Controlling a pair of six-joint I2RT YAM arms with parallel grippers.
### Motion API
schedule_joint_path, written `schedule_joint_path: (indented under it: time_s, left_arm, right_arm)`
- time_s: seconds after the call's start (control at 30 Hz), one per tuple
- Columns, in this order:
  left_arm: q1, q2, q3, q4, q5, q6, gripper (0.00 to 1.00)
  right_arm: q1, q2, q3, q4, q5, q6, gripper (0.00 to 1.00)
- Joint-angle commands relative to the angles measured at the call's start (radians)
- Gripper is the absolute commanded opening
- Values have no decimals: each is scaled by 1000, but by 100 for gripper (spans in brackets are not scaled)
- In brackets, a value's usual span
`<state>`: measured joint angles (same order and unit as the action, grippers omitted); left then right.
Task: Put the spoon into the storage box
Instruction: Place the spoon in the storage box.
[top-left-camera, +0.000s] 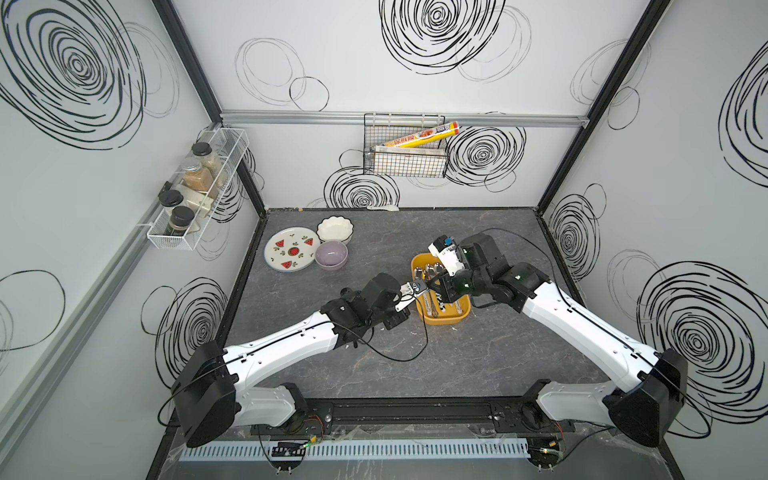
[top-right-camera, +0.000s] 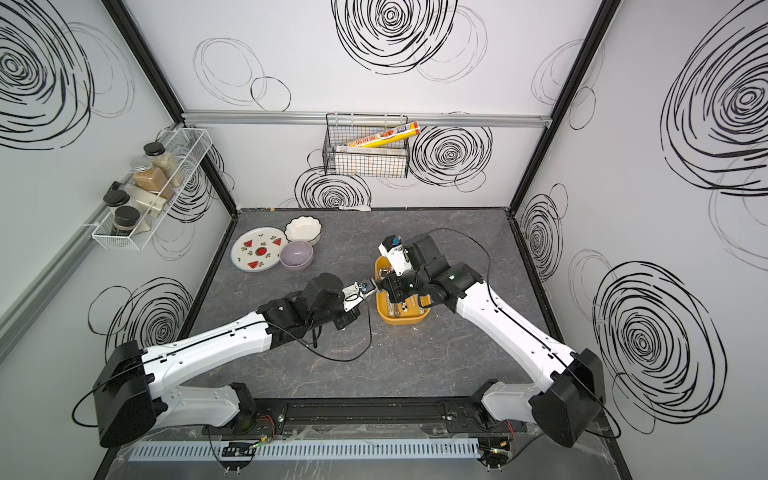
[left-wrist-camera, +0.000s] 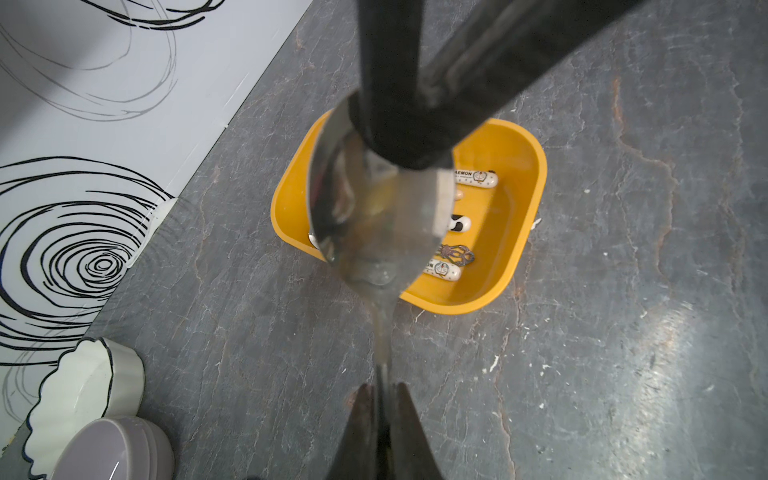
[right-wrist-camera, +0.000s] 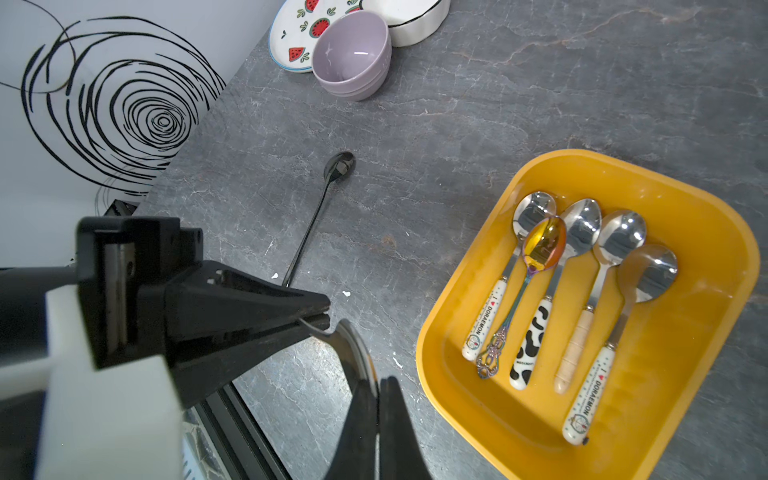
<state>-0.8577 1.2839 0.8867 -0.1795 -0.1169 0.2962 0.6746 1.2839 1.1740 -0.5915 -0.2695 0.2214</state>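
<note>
Spoon (left-wrist-camera: 374, 216) hangs above the left rim of the storage box (left-wrist-camera: 528, 174), lying left-right across the box's near-far length. Our left gripper (left-wrist-camera: 382, 388) clamps the handle; our right gripper (left-wrist-camera: 407, 153) brackets the spoon's bowl, gripping or not we cannot tell.

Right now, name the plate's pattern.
White plate with watermelon slices; clearest in a top view.

- Left white-and-black arm (top-left-camera: 282, 345): stretched low toward the centre; left gripper (left-wrist-camera: 382, 388) has its jaws closed on the thin handle of a shiny steel spoon (left-wrist-camera: 374, 216).
- Right white-and-black arm (top-left-camera: 582, 324): reaches inward to meet it; right gripper (right-wrist-camera: 378, 384) has its jaws nearly together at the spoon's bowl, grip undetermined.
</note>
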Motion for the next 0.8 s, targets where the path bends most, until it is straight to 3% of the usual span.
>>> schedule_joint_path:
  time_s: [0.0,0.07,0.13,0.27,0.53,0.77]
  left_arm:
    - [7,-10,35,16,-28,-75,0]
    - [8,2,59,-4,-15,-121,0]
    - [8,22,79,-11,-12,-179,0]
    - [10,81,140,-13,-13,-329,0]
    - [22,373,463,-122,94,-654,0]
    - [108,588,590,-20,268,-893,0]
  right_arm:
    - [-5,-20,21,-8,61,32,39]
    - [-37,-32,21,3,105,58,51]
    - [-108,-59,-10,48,147,96,55]
    - [-207,-127,-125,153,250,181,56]
    - [-331,-225,-444,371,402,238,54]
    - [-403,-262,-563,466,363,254,51]
